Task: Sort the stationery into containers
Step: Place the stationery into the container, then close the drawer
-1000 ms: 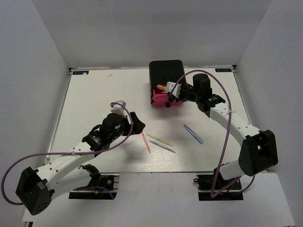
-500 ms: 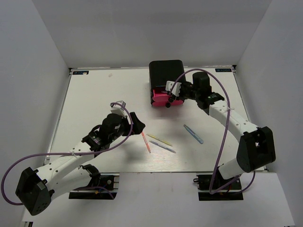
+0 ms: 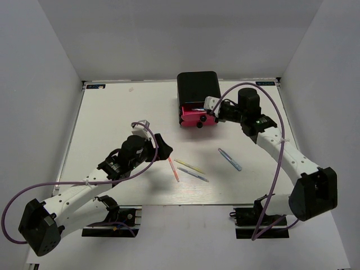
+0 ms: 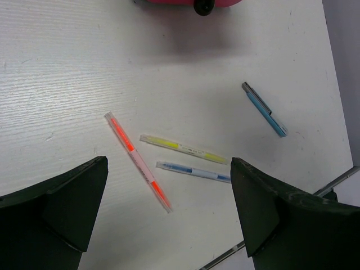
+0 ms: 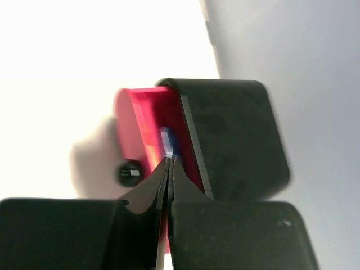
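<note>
Pens (image 4: 183, 149) loose on worktop (image 4: 67, 67) below left arm's (image 3: 84, 191) wide-spread jaws, right arm (image 3: 281, 149) stretched forward, jaws pinched together at pulled-out pink drawer (image 3: 193, 118)

Four pens (image 3: 189, 166) before the drawers (image 3: 194, 118)

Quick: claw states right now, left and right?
Left claw: open, holding nothing.
Right claw: closed, by the pink drawer, nothing visibly held.

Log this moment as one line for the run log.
right end effector: shut, at open pink drawer | left end effector: open | loose on table: four pens
</note>
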`<state>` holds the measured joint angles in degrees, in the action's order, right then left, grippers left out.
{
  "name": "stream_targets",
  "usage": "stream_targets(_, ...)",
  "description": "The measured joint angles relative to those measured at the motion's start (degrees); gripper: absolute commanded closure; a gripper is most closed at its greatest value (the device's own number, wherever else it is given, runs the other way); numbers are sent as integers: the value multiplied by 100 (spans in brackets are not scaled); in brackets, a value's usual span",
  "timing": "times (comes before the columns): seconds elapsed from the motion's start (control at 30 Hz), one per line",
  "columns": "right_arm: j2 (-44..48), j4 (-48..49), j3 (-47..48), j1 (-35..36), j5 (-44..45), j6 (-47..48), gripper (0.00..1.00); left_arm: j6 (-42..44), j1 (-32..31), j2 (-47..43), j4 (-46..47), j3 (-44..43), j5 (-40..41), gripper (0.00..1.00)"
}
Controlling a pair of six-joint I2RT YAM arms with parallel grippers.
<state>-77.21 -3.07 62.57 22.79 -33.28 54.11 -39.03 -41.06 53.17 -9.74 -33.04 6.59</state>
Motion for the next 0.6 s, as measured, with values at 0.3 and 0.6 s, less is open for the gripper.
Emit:
stream_targets(0.3,164,-72,-874,9,57,-1744,58,0,0,20,127,2,-4,1)
stream_targets(0.6,164,114,-1137,11,866,-4843,33,0,0,186,166,2,-70,1)
